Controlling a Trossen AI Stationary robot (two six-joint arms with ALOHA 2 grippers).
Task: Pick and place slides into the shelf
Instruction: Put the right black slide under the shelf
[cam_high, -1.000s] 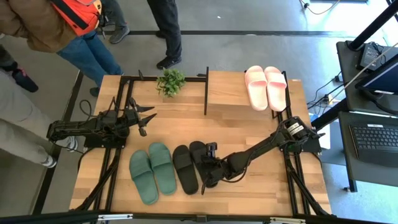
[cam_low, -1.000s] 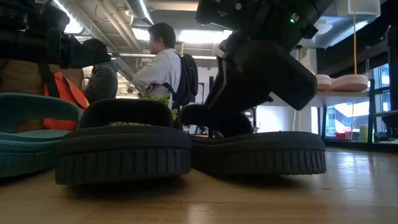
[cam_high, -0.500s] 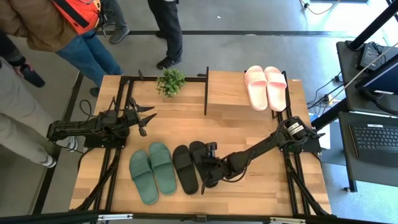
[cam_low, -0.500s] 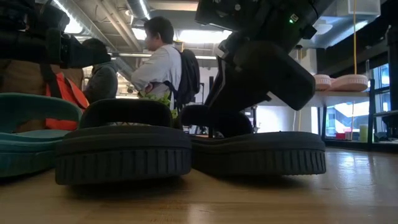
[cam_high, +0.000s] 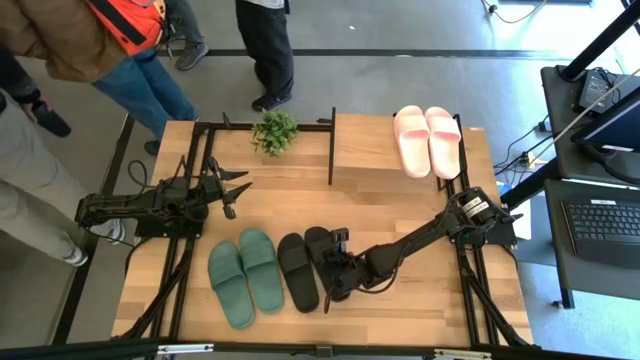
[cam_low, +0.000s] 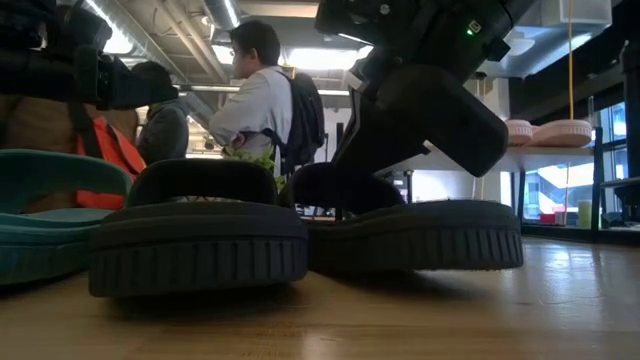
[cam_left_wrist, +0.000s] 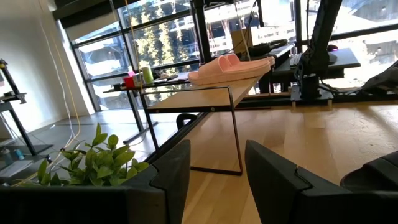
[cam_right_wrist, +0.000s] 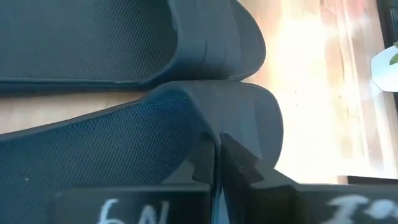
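Two black slides lie side by side near the table's front, the left one (cam_high: 297, 272) flat on its sole. My right gripper (cam_high: 334, 262) reaches slanting down from the right and is shut on the right black slide (cam_high: 321, 250). The green pair (cam_high: 241, 276) lies flat to their left. The pink pair (cam_high: 428, 140) rests on the shelf's top plank (cam_high: 365, 145) at the far edge. At the table's left, my left gripper (cam_high: 238, 190) hangs open and level with nothing between its fingers. My right gripper pinches the edge of the right black slide's strap (cam_right_wrist: 231, 127) between its two fingers (cam_right_wrist: 241, 163), which meet almost closed on it. The fingers come slanting down from the table's right side. The sole (cam_low: 415, 240) sits tilted, its right side raised off the table.
A small green plant (cam_high: 274, 130) stands at the far edge, left of the shelf. Several people stand beyond the table's far left corner. Bare wood lies between the slides and the shelf. Black frame rails run along both table sides.
My right gripper has shut on the right black slide's strap without shifting place. That slide has tipped: the right side of its sole has risen a little off the table, while the left black slide has stayed flat.
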